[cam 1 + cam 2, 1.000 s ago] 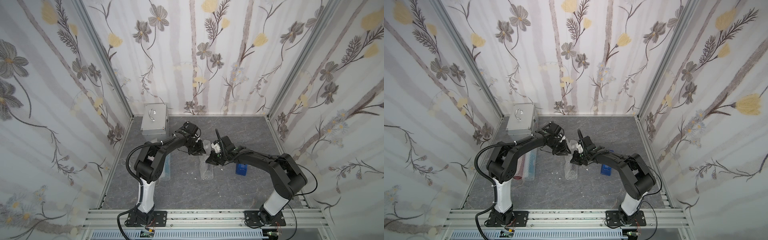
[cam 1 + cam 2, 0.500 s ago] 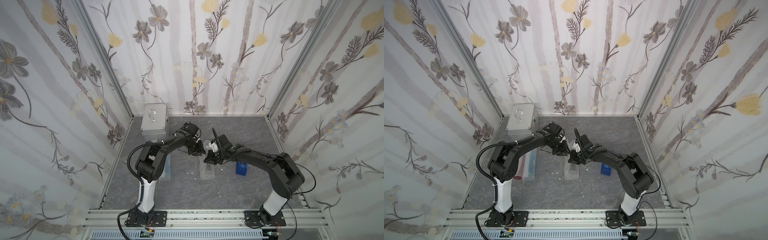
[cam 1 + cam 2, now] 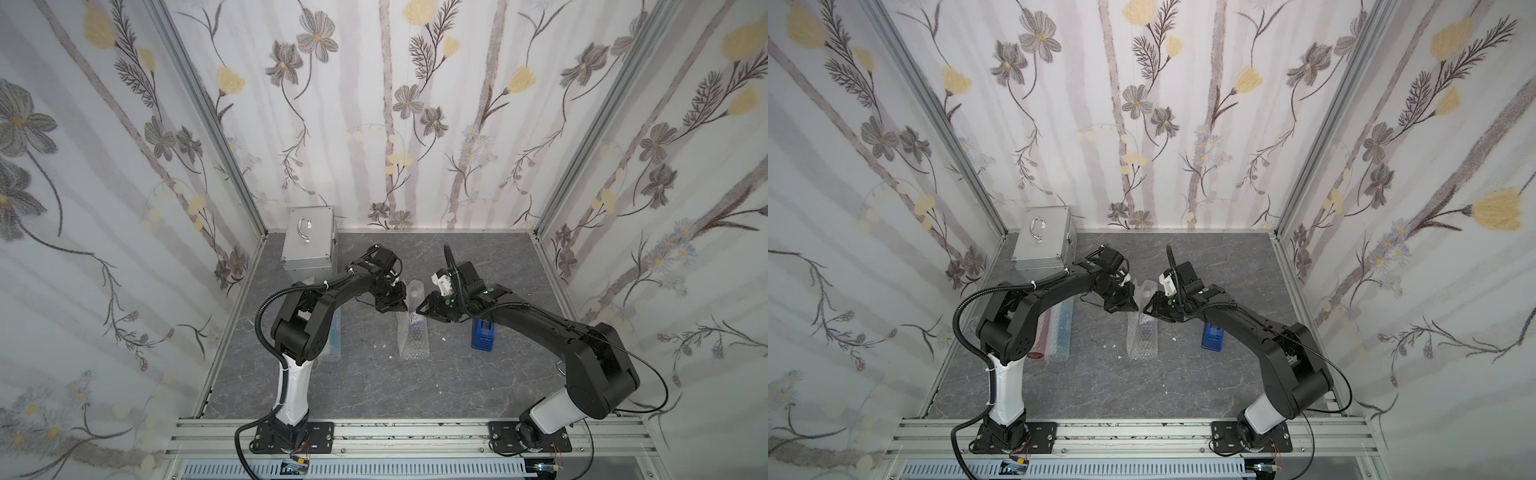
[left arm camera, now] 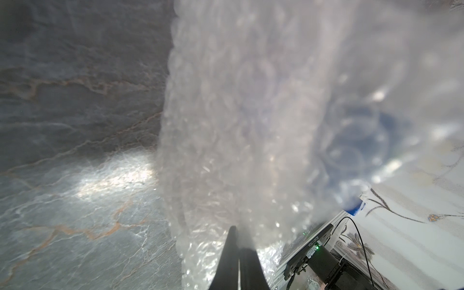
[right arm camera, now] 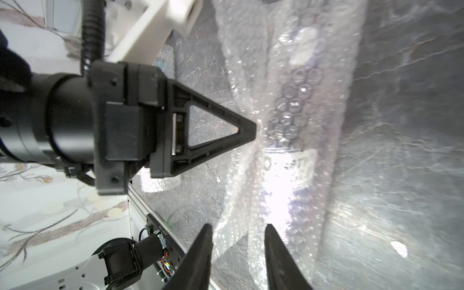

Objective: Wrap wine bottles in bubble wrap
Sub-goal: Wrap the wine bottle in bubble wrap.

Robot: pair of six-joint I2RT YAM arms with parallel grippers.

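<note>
A wine bottle with purple liquid lies in the middle of the table, rolled in bubble wrap. My left gripper is shut on the wrap's edge near the bottle's neck. My right gripper is open on the other side of the neck, its fingers straddling loose wrap without pinching it. The right wrist view shows the bottle's white label through the bubbles and the left gripper touching the wrap. Two more wrapped bottles lie beside the left arm.
A silver metal case stands at the back left corner. A blue tape dispenser sits under the right forearm. Small white scraps lie near the wrapped bottle. Walls close in the table on three sides.
The left gripper has closed on the bubble wrap. The right gripper, shut a second ago, has opened and let the wrap go.
</note>
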